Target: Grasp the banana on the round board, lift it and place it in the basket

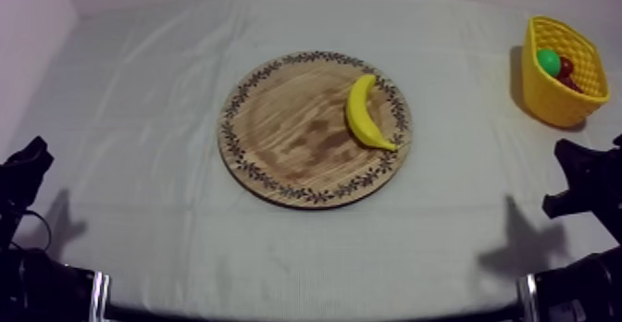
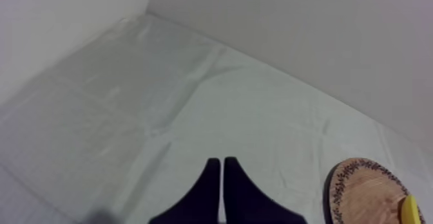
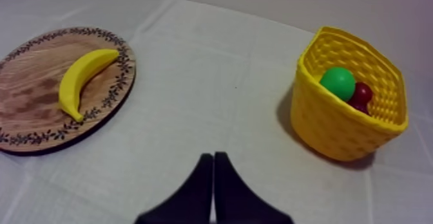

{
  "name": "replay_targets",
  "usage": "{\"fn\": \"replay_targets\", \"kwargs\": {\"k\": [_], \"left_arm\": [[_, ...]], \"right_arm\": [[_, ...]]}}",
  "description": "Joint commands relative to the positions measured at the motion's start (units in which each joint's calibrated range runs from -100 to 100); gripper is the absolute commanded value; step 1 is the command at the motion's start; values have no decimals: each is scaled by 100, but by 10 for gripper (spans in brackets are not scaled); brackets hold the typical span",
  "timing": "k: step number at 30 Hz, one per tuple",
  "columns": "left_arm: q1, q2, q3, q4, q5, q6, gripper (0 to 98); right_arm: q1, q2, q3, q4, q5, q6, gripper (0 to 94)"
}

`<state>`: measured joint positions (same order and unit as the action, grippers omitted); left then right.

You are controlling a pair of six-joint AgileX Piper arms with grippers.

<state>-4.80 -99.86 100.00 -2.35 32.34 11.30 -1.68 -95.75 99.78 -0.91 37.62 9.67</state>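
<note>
The yellow banana (image 1: 366, 114) lies curved on the right part of the round wooden board (image 1: 287, 131) in the middle of the table. At the far right stands the yellow basket (image 1: 546, 94). My left gripper (image 1: 31, 156) rests low at the left edge, far from the board, and its fingers (image 2: 212, 175) lie together as a narrow wedge with nothing between them. Low at the right edge sits my right gripper (image 1: 566, 159), in front of the basket. It is shut too (image 3: 213, 163), over bare cloth between the banana (image 3: 82, 80) and the basket (image 3: 322, 123).
Inside the basket lie a round green fruit (image 3: 337, 83) and a small red fruit (image 3: 360, 95). The board's rim (image 2: 335, 191) and a banana tip (image 2: 410, 211) lie beyond my left gripper. Grey-white cloth (image 1: 139, 113) spreads around the board, with walls behind.
</note>
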Motion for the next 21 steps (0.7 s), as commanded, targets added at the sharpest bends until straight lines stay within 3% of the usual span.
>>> {"fn": "replay_targets", "kwargs": {"k": [1,17,21], "left_arm": [[-1,4,0,-2,0,1,1],[-1,4,0,-2,0,1,1],[-1,4,0,-2,0,1,1]], "right_arm": [[-9,0,0,-14,93,130,6],[-9,0,0,-14,93,153,6],[-29,0,0,-14,93,330,4]]}}
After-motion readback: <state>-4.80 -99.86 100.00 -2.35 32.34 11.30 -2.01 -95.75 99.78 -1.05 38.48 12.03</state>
